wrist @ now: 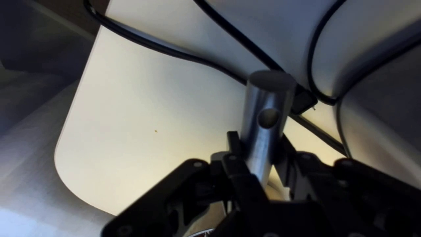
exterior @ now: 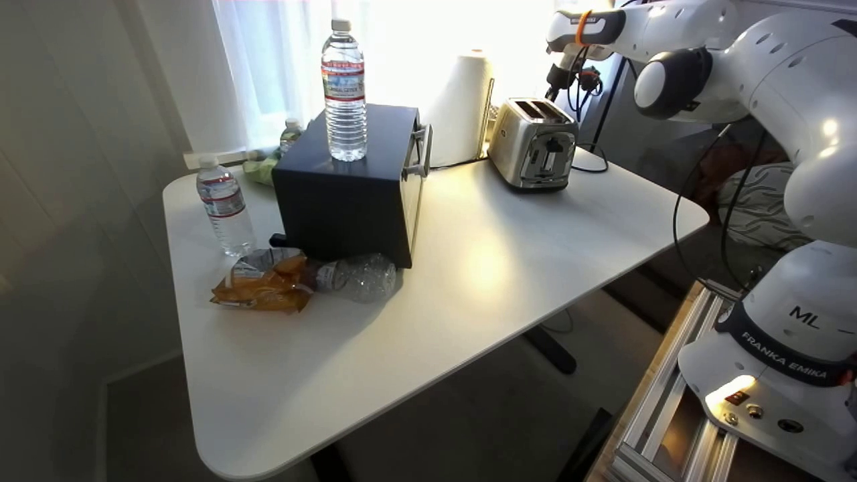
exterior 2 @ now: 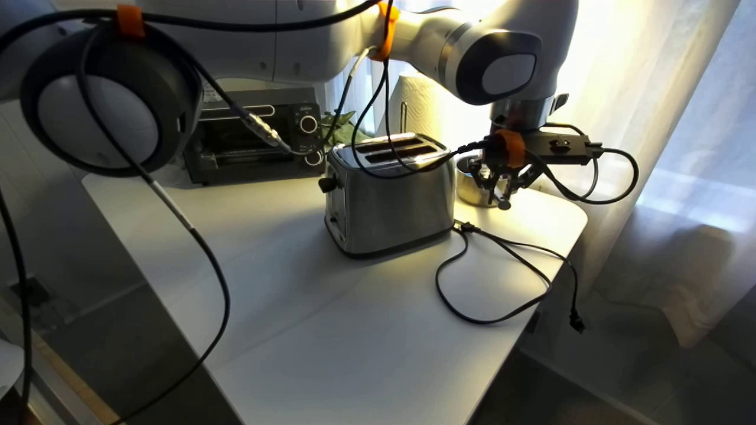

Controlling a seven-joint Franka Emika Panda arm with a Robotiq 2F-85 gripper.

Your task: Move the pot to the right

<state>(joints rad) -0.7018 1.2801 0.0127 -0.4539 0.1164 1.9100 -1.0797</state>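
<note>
Table [exterior 2: 331, 336]: white.
Toaster [exterior 2: 390, 206]: standing on it, in an exterior view.
Pot [exterior 2: 470, 192]: just right of the toaster.
Gripper [wrist: 259, 147]: fingers [wrist: 234, 144] closed on the pot's handle [wrist: 267, 135]; grasp step seemingly made.
Cord [exterior 2: 484, 322]: loops nearby; likely next, rightward carry clear of it.

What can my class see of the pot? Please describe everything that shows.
The pot is small, low and round, of what looks like greyish metal with a warm tint, and seems upright. Its rod-like metal handle, with a hole near the end, is gripped by the tool. In an exterior view, the pot appears just right of the toaster, partly hidden by the tool. Whether its base touches the white table is hard to tell.
</note>
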